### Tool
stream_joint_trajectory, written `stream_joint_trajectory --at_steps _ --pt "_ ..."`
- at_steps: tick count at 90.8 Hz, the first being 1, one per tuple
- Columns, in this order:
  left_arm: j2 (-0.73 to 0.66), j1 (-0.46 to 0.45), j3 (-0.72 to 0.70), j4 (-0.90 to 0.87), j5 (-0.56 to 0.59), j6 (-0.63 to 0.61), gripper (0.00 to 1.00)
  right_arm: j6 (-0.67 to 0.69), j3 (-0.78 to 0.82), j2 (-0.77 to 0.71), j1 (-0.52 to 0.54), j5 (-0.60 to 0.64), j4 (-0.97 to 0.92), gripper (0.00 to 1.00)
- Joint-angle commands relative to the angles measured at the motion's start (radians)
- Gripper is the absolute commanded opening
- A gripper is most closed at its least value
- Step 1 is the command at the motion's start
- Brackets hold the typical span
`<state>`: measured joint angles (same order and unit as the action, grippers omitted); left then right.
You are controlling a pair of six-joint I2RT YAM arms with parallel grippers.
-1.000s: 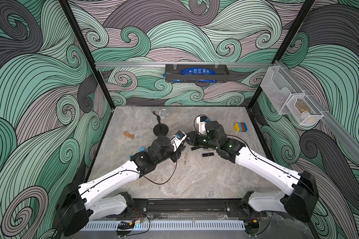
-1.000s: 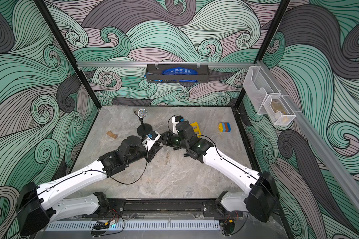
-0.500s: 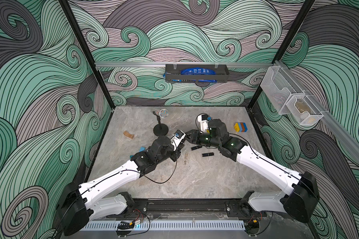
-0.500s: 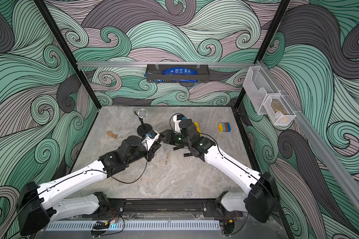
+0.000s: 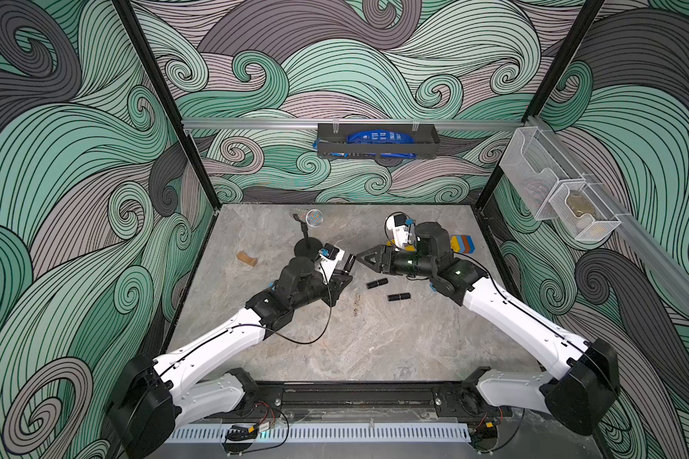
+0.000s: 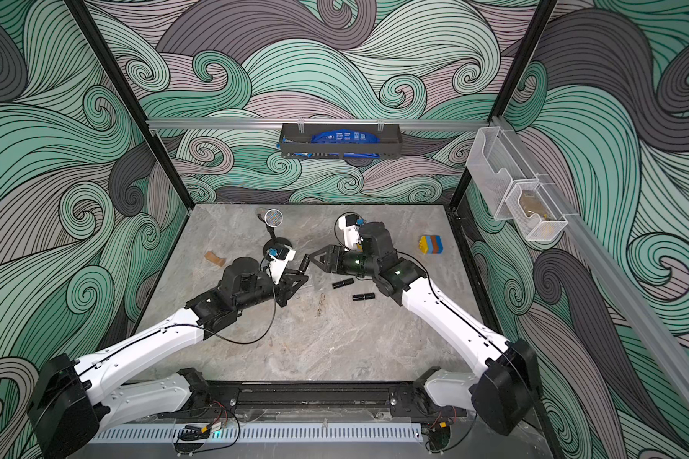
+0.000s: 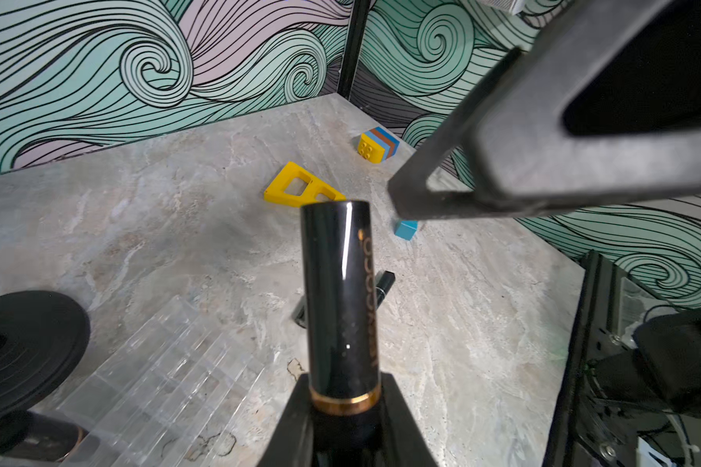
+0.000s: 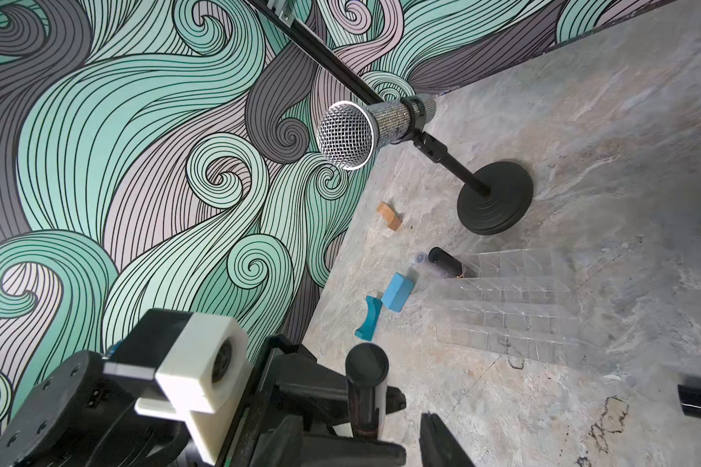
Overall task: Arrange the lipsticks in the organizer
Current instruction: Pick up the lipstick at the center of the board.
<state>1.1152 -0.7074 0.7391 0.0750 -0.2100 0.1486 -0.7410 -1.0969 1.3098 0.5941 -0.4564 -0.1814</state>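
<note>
Above marbled tabletop (image 5: 374, 337), left gripper (image 7: 343, 404) clamps a glossy black cylindrical lipstick (image 7: 336, 291); right gripper (image 5: 362, 257) seemingly parted.

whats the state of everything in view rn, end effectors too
left end effector: shut on held lipstick
held lipstick: lifted, gripped at one end
right end effector: open, empty
loose lipsticks: lying flat, untouched
organizer: cells that show look empty
edge lipstick: lying at the organizer's edge; inside a cell or not, unclear
lavender lipstick: lying beside edge lipstick
microphone: clipped on its stand
</note>
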Motion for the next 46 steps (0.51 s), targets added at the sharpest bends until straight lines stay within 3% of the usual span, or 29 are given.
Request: stream_joint_trajectory --at_steps 1,17,38,46 --pt "-0.009 0.003 -0.003 0.045 -0.060 -0.027 0.08 0.029 -0.055 0.051 0.021 -0.011 -0.023 0.51" --pt "-0.016 0.002 -0.007 0.047 -0.060 -0.039 0.08 0.047 -0.109 0.109 0.035 -0.005 -0.073 0.46" --pt "-0.015 -0.001 -0.005 0.038 -0.046 -0.058 0.08 0.033 -0.109 0.131 0.035 -0.036 -0.067 0.30" --pt "-0.021 -0.005 0.003 0.019 -0.029 -0.066 0.12 0.030 -0.103 0.136 0.036 -0.032 -0.060 0.24"
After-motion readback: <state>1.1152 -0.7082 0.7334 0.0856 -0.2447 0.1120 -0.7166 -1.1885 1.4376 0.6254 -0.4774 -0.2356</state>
